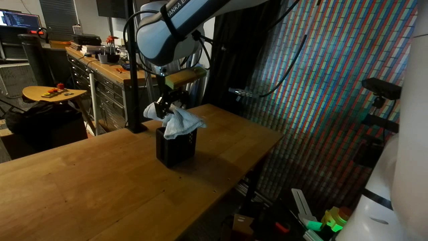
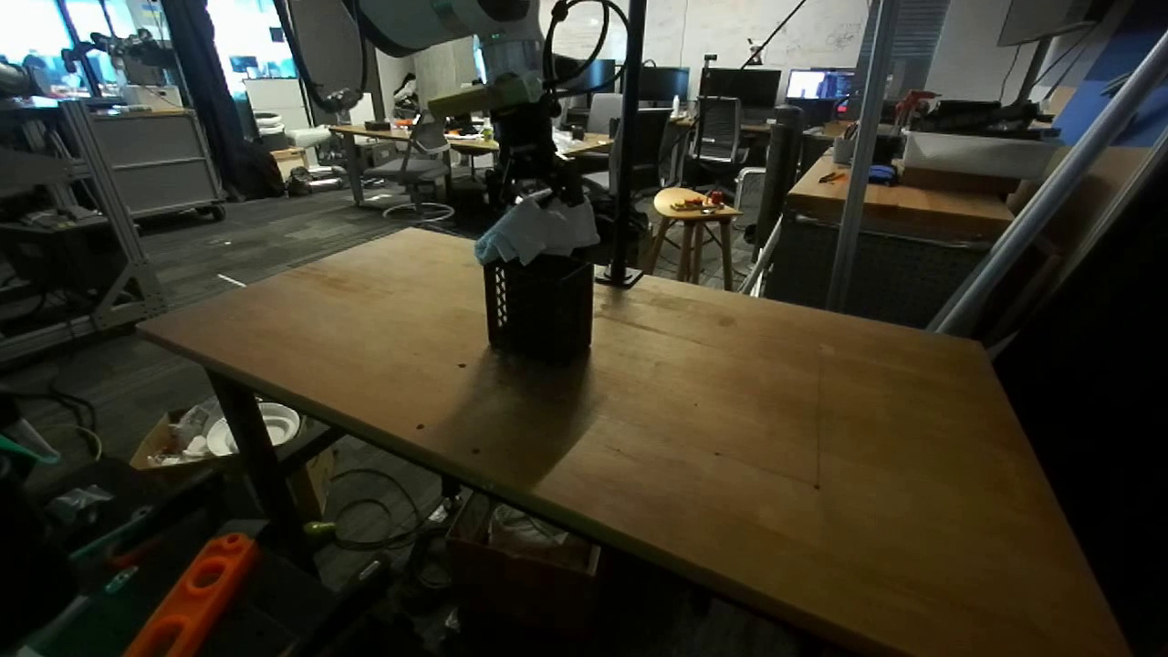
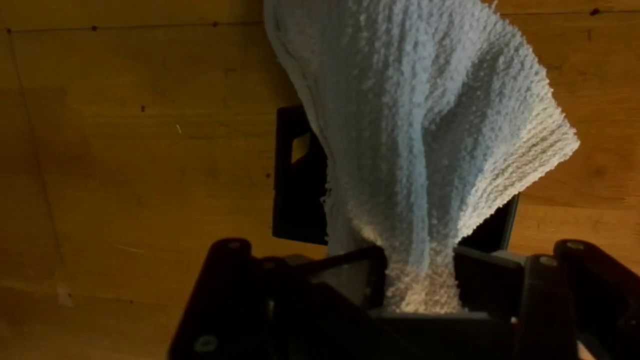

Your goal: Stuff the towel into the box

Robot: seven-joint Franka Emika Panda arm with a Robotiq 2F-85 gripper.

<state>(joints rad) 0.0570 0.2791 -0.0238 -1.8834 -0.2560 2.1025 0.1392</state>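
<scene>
Towel (image 3: 400, 125) in the hand (image 3: 420, 270), over the box (image 1: 177, 150).

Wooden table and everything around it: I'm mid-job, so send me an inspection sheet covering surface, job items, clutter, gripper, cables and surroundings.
Surface: wooden table, small dark spots on its top.
Job items: pale blue towel hangs over the opening of the black box; whether any lies inside cannot be told. Box upright on the table.
Clutter: off the table, a carton and an orange object with holes.
Gripper: closed on the towel, above the box.
Cables: black cable looped beside the arm.
Surroundings: black pole at the table's edge; stool carrying small coloured items.
</scene>
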